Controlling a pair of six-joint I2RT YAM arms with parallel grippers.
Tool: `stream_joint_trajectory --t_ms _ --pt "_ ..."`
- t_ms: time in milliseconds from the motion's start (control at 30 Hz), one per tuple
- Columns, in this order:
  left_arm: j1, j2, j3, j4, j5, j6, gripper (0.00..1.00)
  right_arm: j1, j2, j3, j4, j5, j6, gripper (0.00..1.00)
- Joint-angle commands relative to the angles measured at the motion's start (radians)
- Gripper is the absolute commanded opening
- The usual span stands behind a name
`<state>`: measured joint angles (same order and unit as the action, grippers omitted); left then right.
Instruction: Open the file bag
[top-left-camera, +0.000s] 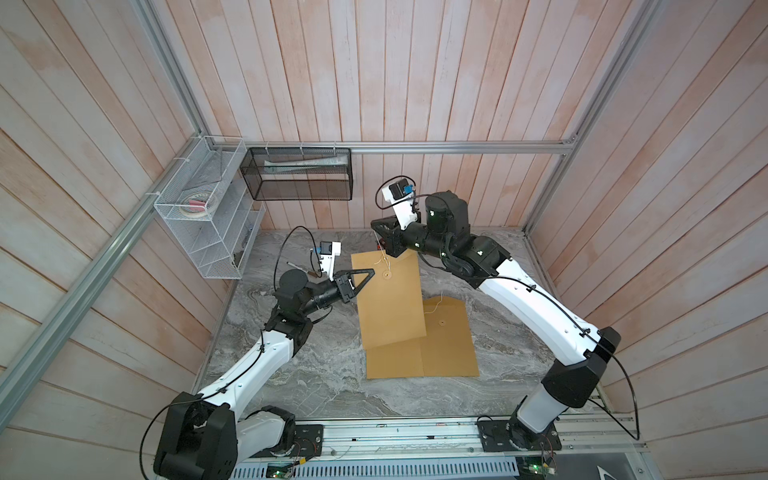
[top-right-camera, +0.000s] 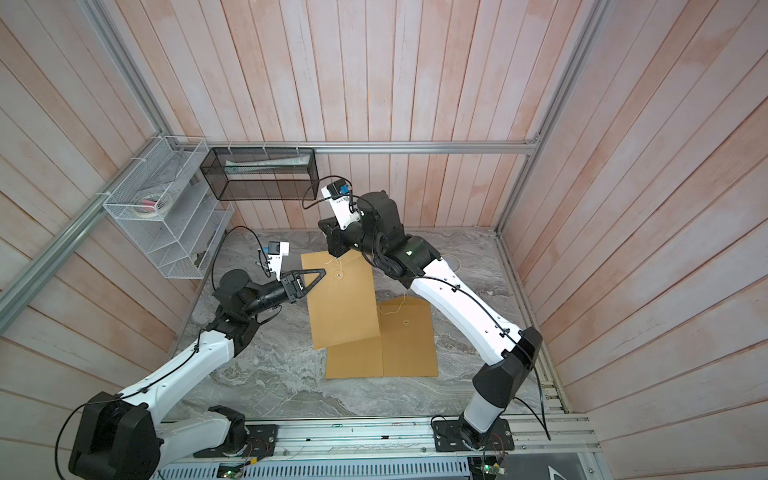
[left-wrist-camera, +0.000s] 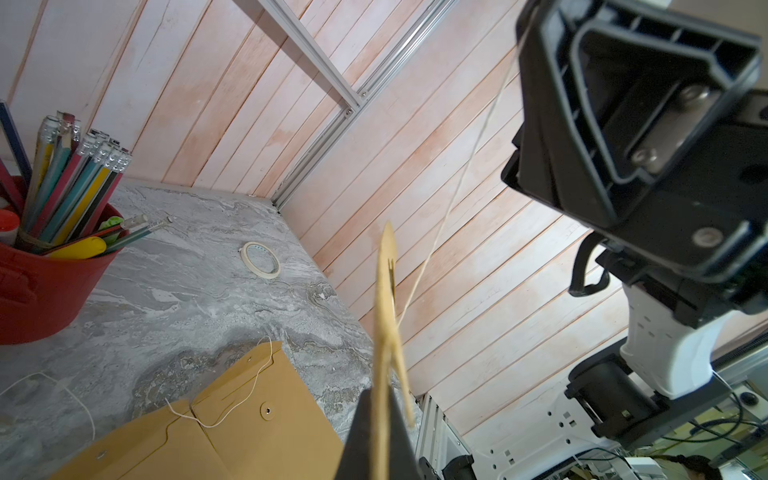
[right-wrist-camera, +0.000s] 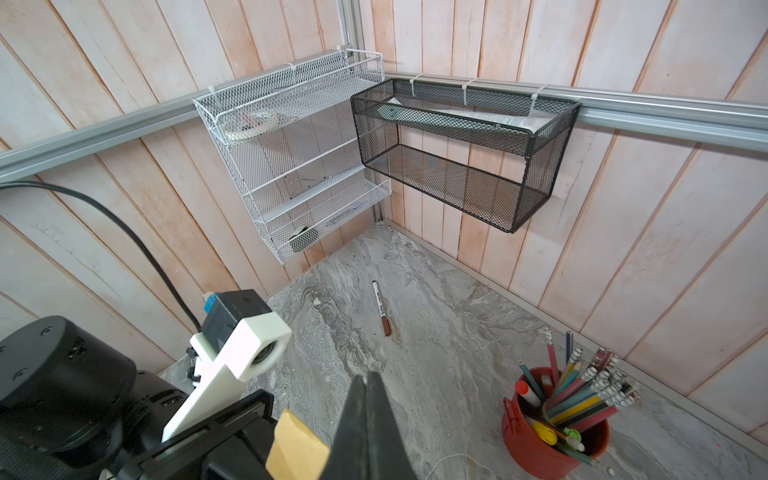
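Observation:
A brown file bag (top-left-camera: 390, 307) (top-right-camera: 343, 311) hangs tilted in both top views, its upper end raised off the marble table and its lower end in the air above other bags. My left gripper (top-left-camera: 370, 272) (top-right-camera: 323, 272) is shut on the bag's left edge near the top. In the left wrist view the jaws (left-wrist-camera: 380, 395) clamp the bag (left-wrist-camera: 384, 291), seen edge-on. A thin white string (left-wrist-camera: 457, 187) runs taut from the bag's flap up to my right gripper (top-left-camera: 386, 251) (top-right-camera: 334, 251), which is shut on it above the bag's top. In the right wrist view those jaws (right-wrist-camera: 371, 376) are pressed together.
Two more file bags (top-left-camera: 449, 345) (top-left-camera: 392, 363) lie flat under and beside the held one. A red pencil cup (right-wrist-camera: 552, 432), a marker (right-wrist-camera: 381, 307) and a tape roll (left-wrist-camera: 261, 259) sit on the far table. A white wire rack (top-left-camera: 208, 208) and a black mesh basket (top-left-camera: 301, 174) hang on the walls.

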<state>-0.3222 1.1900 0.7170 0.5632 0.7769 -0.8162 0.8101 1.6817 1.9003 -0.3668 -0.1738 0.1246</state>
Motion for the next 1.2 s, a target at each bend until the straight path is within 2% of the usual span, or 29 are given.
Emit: stream_joint_trajectory --t_ms 0,633,1167 --pt "-0.006 0.007 -0.021 0.034 -0.007 -0.006 0.00 0.016 0.028 0.057 -0.025 -0.018 -0.020 0.00" --pt "-0.006 0.011 -0.034 0.060 -0.021 -0.018 0.00 0.058 0.098 0.159 -0.040 -0.039 -0.024 0.00" --pt "-0.002 0.036 -0.023 0.118 -0.108 -0.047 0.00 0.063 -0.026 -0.066 0.050 0.008 0.016 0.00"
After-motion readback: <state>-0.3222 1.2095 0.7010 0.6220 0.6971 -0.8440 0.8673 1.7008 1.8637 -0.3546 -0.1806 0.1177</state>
